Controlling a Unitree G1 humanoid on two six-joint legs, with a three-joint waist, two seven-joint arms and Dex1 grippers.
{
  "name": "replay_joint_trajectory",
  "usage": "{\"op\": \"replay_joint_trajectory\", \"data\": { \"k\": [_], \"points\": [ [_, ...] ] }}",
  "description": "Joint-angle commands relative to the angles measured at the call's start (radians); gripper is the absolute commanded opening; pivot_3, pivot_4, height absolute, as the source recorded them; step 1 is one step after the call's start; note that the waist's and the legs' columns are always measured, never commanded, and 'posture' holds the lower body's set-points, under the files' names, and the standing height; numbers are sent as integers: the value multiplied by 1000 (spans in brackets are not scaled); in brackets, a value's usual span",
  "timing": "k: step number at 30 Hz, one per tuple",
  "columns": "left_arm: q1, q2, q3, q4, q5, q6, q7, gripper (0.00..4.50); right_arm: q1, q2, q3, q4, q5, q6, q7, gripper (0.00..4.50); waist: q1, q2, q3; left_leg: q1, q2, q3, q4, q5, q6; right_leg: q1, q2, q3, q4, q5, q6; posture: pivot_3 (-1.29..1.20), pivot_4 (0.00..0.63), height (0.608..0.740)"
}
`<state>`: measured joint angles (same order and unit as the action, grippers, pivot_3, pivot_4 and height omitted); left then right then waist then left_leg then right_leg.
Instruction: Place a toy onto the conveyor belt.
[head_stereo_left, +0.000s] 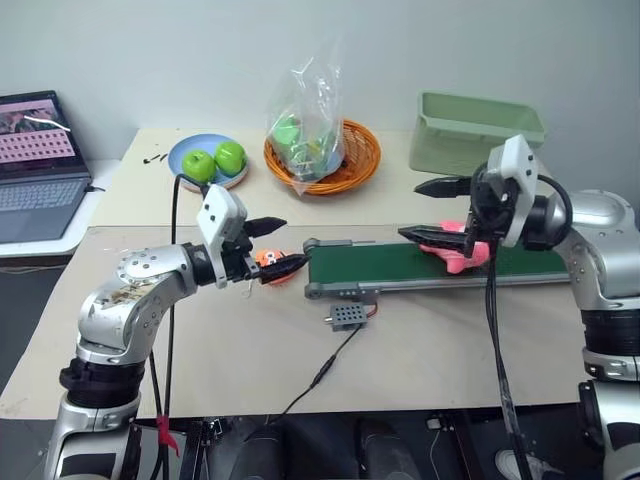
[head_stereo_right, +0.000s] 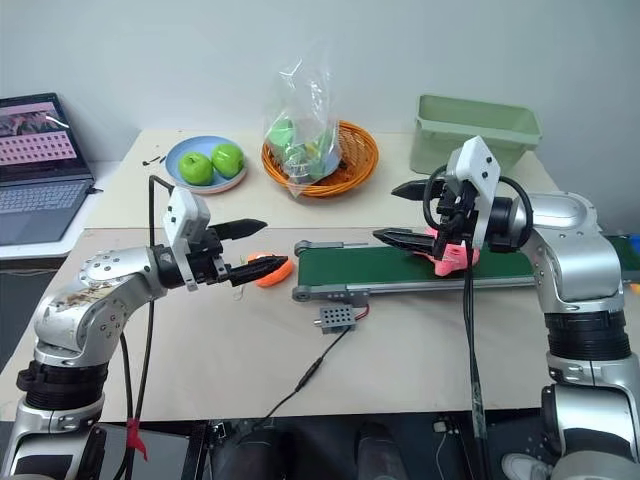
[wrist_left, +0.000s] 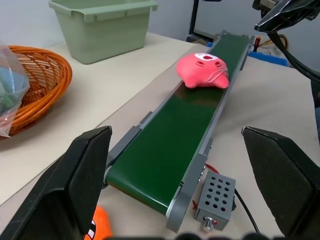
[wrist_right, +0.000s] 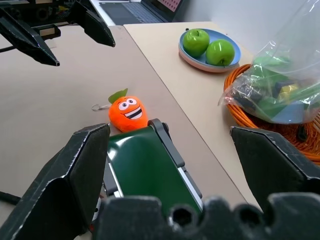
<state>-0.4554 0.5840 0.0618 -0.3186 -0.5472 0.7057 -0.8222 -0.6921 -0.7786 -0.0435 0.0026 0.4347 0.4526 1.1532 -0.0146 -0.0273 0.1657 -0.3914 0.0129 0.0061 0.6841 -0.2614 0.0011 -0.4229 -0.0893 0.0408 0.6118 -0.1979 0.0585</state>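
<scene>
Both arms up, both grippers wide open, nothing held.
Left gripper (head_stereo_left: 272, 247) points level, forward and toward the right arm, elbow bent, black fingers (head_stereo_left: 266, 226) spread one above the other. Right gripper (head_stereo_left: 436, 210) points inward toward the left arm, tipped slightly down, forearm raised, fingers (head_stereo_left: 440, 186) spread apart too.

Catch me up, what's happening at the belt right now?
The pink toy lies on the green conveyor belt, and nothing is holding it. The right gripper hangs open just above it. The left gripper is open too, near the belt's other end, over an orange plush toy that sits on the table by the roller.
</scene>
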Motion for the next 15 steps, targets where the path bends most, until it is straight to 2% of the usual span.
{"op": "replay_joint_trajectory", "data": {
  "k": [1, 7, 15],
  "points": [
    [4, 18, 25, -37, -25, 8, 8, 4436, -24, -1, -9, -14, 4, -23, 5, 4500, 0, 0, 0, 0, 0, 0, 0, 0, 0, 0, 0, 0, 0, 0, 0, 0, 150, 740],
    [13, 50, 11, -22, -4, -7, -2, 4436, -17, -2, -11, -21, 5, -19, 3, 4500, 0, 0, 0, 0, 0, 0, 0, 0, 0, 0, 0, 0, 0, 0, 0, 0, 150, 740],
    [2, 30, 27, -27, -33, -1, 23, 4436, -20, -3, -13, -18, 6, -20, 3, 4500, 1, 0, 0, 0, 0, 0, 0, 0, 0, 0, 0, 0, 0, 0, 0, 0, 150, 740]
  ]
}}
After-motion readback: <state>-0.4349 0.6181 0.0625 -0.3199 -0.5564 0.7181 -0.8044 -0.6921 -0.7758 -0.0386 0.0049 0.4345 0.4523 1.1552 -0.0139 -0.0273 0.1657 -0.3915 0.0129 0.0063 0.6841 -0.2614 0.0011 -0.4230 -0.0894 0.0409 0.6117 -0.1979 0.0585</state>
